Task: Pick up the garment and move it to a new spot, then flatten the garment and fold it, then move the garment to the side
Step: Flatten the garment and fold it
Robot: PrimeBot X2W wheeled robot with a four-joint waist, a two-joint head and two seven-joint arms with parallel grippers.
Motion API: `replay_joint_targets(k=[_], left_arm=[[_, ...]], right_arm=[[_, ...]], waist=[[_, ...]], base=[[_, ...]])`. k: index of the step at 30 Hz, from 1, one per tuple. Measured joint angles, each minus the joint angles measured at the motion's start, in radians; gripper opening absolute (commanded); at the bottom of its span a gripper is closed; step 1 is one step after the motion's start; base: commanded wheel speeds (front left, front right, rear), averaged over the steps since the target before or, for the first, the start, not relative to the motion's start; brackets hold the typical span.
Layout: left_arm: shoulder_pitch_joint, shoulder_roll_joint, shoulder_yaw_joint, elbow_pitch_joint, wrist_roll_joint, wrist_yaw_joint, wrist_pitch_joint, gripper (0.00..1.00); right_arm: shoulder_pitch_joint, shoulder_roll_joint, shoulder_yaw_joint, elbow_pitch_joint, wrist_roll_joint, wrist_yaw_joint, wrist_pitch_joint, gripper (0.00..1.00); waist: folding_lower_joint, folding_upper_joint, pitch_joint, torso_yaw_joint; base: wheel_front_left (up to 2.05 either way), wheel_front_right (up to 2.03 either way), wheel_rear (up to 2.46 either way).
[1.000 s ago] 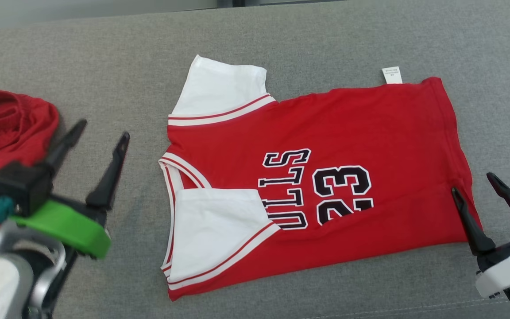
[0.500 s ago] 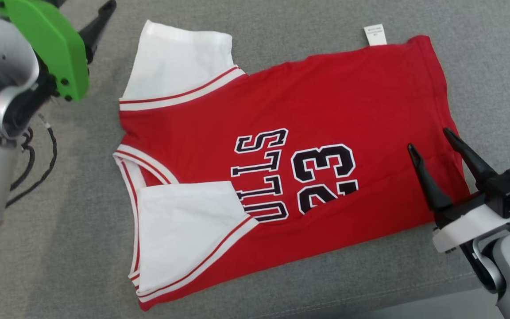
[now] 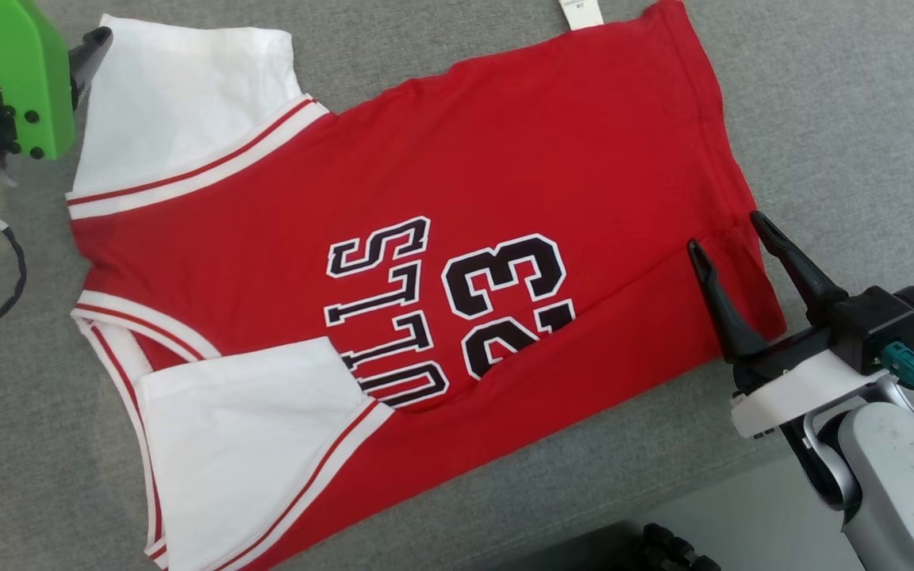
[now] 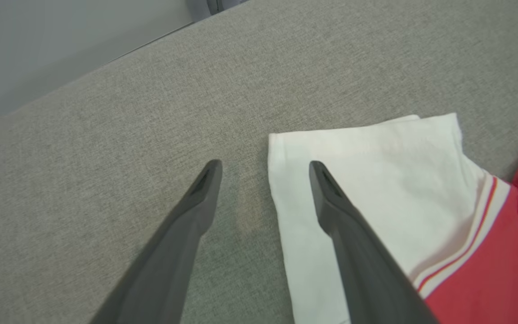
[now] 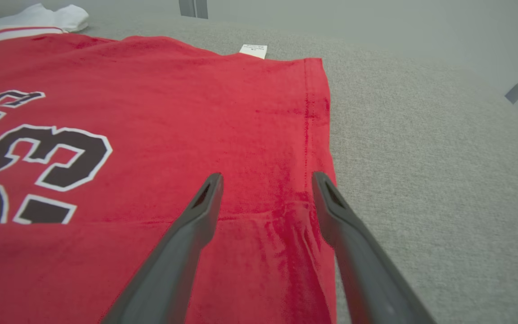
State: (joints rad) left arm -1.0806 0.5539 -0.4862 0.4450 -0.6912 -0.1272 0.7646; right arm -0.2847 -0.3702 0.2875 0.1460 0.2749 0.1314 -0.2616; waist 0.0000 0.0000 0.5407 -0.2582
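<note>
Jersey [image 3: 505, 159], laid flat, print up, on the grey cushion [image 3: 862, 119]. The cloth is judged light, limp and easily creased, so hold is best taken at its edges. The left gripper [image 4: 263, 166] is spread wide, empty, astride the sleeve [image 4: 376, 171] edge. The right gripper [image 5: 266, 174] is likewise spread wide and empty over the hem [image 5: 306, 112].

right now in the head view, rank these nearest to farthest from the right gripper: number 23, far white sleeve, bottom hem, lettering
From the right gripper:
1. bottom hem, right at the fingertips
2. number 23, mid-shirt
3. lettering, just past the 23
4. far white sleeve, upper left of the view
</note>
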Motion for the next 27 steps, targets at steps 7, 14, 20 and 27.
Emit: replay_joint_targets(k=[7,14,20,27], left_arm=[[-0.009,0.024,-0.022,0.026,0.008,-0.001,-0.018,1.0],[-0.026,0.044,-0.03,0.068,0.027,0.001,-0.035,1.0],[-0.035,0.053,-0.037,0.087,0.029,0.001,-0.035,1.0],[-0.037,0.053,-0.059,0.085,0.026,0.001,-0.046,0.98]], right_arm=[[0.0,0.011,-0.003,-0.002,-0.009,0.0,0.0,1.0],[-0.005,0.022,0.011,-0.008,-0.015,0.0,0.0,1.0],[-0.006,0.023,0.009,-0.012,-0.014,0.0,0.0,1.0],[-0.005,0.02,0.0,-0.016,-0.015,0.0,0.0,1.0]], waist=[[0.0,0.0,0.026,-0.045],[0.0,0.0,0.041,-0.066],[0.0,0.0,0.047,-0.074],[0.0,0.0,0.051,-0.073]], base=[[0.0,0.0,0.0],[0.0,0.0,0.0],[0.0,0.0,0.0],[0.0,0.0,0.0]])
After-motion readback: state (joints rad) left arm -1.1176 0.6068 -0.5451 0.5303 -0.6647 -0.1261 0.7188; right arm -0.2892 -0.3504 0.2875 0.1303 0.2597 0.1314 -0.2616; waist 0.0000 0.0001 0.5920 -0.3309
